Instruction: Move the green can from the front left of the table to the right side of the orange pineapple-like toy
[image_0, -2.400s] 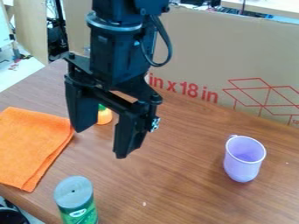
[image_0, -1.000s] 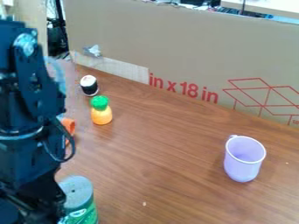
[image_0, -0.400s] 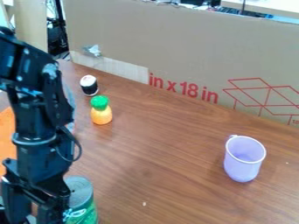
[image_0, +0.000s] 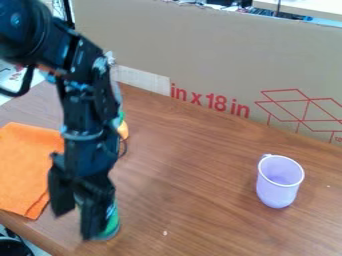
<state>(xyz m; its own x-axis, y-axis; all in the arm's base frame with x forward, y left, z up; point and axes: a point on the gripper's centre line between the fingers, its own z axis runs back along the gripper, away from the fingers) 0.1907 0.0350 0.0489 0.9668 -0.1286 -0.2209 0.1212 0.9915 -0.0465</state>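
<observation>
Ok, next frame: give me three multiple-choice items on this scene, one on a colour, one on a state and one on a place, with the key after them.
1. What colour is the cloth?
A) Blue
B) Orange
C) White

2. How is the cup placed?
A) Upright
B) Lying on its side
C) Upside down

3. Where is the claw?
A) Above the cup
B) Against the cardboard
C) At the green can

Key:
1: B, the cloth is plain orange all over.
2: A, the cup's open rim faces up and its rounded base is down on the table.
3: C, the claw is at the lower left, covering much of the green can from view, while the cup is well off to the right.
</observation>
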